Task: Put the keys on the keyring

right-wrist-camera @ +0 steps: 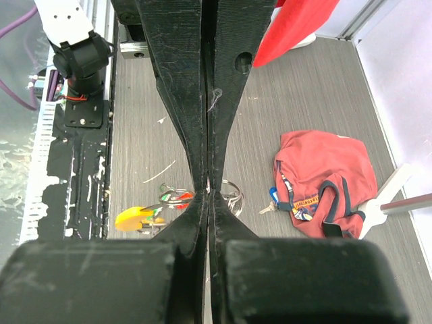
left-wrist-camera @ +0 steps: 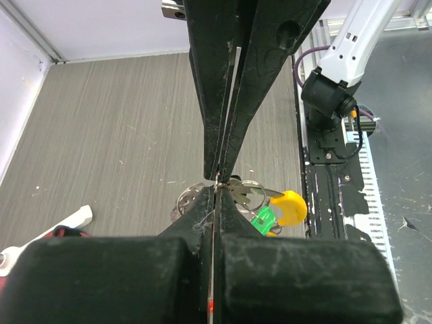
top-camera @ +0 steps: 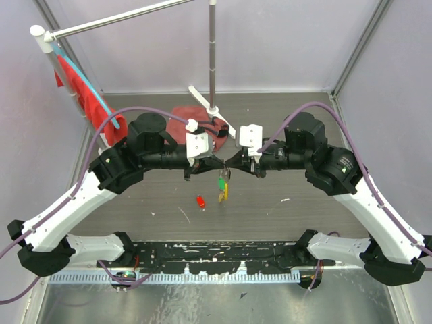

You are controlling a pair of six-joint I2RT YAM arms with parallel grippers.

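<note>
Both grippers meet above the table's middle. My left gripper (top-camera: 214,164) (left-wrist-camera: 216,182) is shut on the thin silvery keyring (left-wrist-camera: 247,194). My right gripper (top-camera: 229,164) (right-wrist-camera: 208,193) is shut on the same keyring (right-wrist-camera: 231,194) from the other side. A green-headed key (top-camera: 221,183) (left-wrist-camera: 264,217) and a yellow-headed key (top-camera: 224,194) (left-wrist-camera: 291,206) (right-wrist-camera: 131,218) hang from the ring below the fingertips. A red-headed key (top-camera: 200,201) lies loose on the table below. A blue-headed key (right-wrist-camera: 273,196) lies beside the red pouch.
A red cloth pouch (right-wrist-camera: 325,177) (top-camera: 183,115) lies behind the grippers. The metal pole stand (top-camera: 213,61) with white feet (top-camera: 202,100) rises at the back centre. A red cloth (top-camera: 79,88) hangs on the left frame. The black base rail (top-camera: 223,253) runs along the near edge.
</note>
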